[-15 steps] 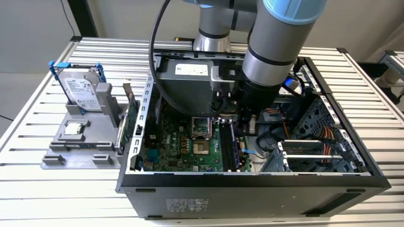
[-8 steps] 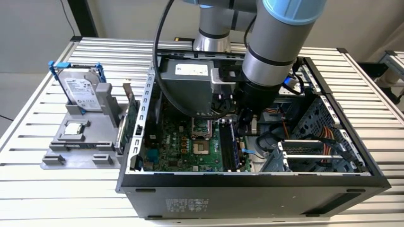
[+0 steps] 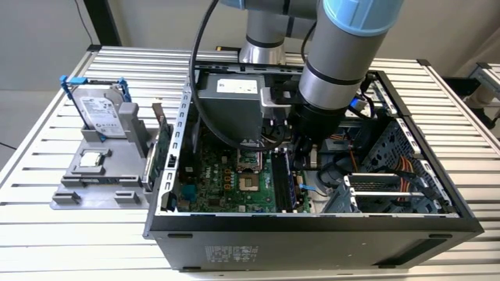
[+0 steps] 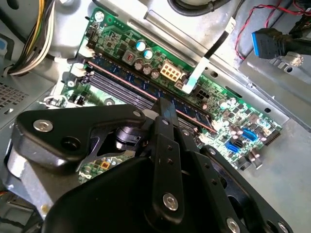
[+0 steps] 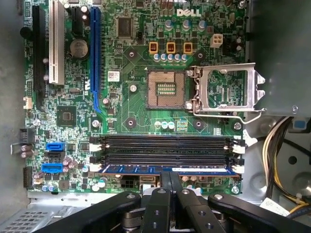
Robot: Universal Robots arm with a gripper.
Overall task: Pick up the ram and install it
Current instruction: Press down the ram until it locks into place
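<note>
- On the exterior view's left, a grey stand (image 3: 98,181) sits on the slatted tabletop (image 3: 47,117).
- A hard drive (image 3: 102,114) stands upright at the far part of that stand, and a small silver chip (image 3: 92,158) lies flat nearer to us.
- A green card (image 3: 158,153) stands on its edge between the stand and the computer case (image 3: 312,240).
- The case lies open on its side, with the green motherboard (image 3: 226,181) inside.
- In the first wrist view, the empty chip socket (image 5: 165,90) sits in the middle of the board, with its metal lid (image 5: 228,90) flipped open beside it.
- The ram (image 5: 167,169) is a long blue stick. It sits in the memory slot closest to the gripper (image 5: 170,187), beside three empty black slots (image 5: 165,148).
- The jaws are pinched shut on the ram, right at its middle.
- In the second wrist view, the ram (image 4: 192,111) runs slanted across the board, and the gripper (image 4: 163,109) meets it from above.
- On the exterior view's right, the arm (image 3: 336,70) reaches down into the case.
</note>
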